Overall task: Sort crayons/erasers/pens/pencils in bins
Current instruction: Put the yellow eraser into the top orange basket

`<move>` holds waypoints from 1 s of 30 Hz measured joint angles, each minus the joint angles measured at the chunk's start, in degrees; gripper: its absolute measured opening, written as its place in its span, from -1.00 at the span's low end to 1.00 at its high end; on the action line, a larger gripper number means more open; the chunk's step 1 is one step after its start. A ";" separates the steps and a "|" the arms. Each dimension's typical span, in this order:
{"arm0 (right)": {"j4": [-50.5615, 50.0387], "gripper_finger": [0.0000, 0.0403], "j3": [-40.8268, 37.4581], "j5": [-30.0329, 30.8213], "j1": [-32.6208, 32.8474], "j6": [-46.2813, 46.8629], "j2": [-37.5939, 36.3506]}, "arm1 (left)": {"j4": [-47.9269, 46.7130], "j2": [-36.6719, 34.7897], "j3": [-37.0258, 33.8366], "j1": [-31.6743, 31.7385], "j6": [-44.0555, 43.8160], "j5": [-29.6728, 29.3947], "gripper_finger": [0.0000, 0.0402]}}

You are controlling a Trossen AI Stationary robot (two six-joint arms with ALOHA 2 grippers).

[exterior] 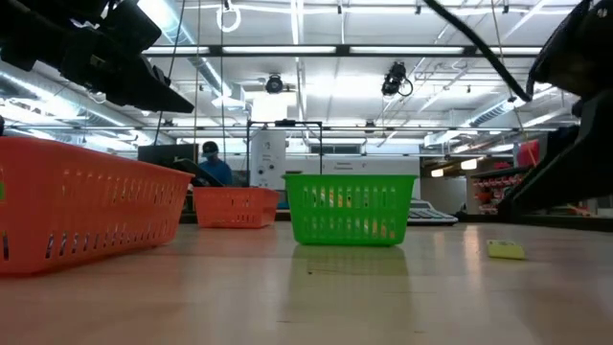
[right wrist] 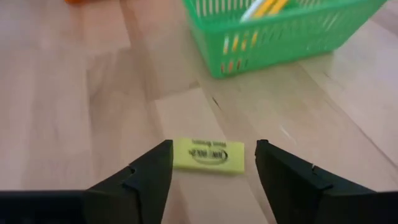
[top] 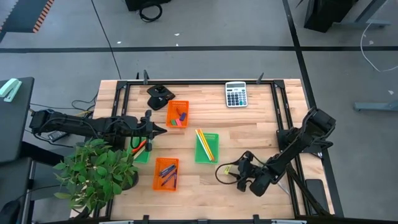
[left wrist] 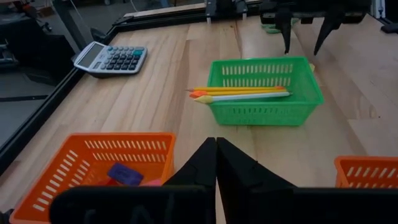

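A small yellow eraser (right wrist: 208, 155) lies flat on the table near the right front, also seen in the high view (top: 227, 168) and the low view (exterior: 506, 250). My right gripper (right wrist: 212, 149) is open, slanting down, with one finger on each side of the eraser. A green bin (top: 206, 147) holds long yellow and orange pencils (left wrist: 239, 93). The far orange bin (top: 178, 114) holds erasers, and the near orange bin (top: 166, 173) holds dark pens. A second green bin (top: 142, 154), partly under a plant, holds red crayons. My left gripper (left wrist: 216, 146) hangs shut and empty near the far orange bin.
A grey calculator (top: 236, 94) and a black object (top: 160, 94) lie at the table's far side. A potted plant (top: 99, 171) stands at the near left corner. Black frame rails (top: 283, 112) run along the table's edges. Bare wood lies between the bins and the right arm.
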 joint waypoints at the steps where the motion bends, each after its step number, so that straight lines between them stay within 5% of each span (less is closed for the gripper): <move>1: 0.03 0.17 0.00 -0.01 0.00 -0.13 -0.74 | 0.00 0.00 0.00 0.00 -0.01 0.00 -0.93; 23: -0.16 0.34 -0.02 -0.95 -4.06 -2.47 0.72 | -2.59 -0.02 0.00 0.00 -1.53 -0.67 -0.91; 30: 0.44 0.34 -0.11 -5.93 -7.41 -0.28 1.49 | -2.58 0.00 0.00 0.07 0.41 -2.60 -0.90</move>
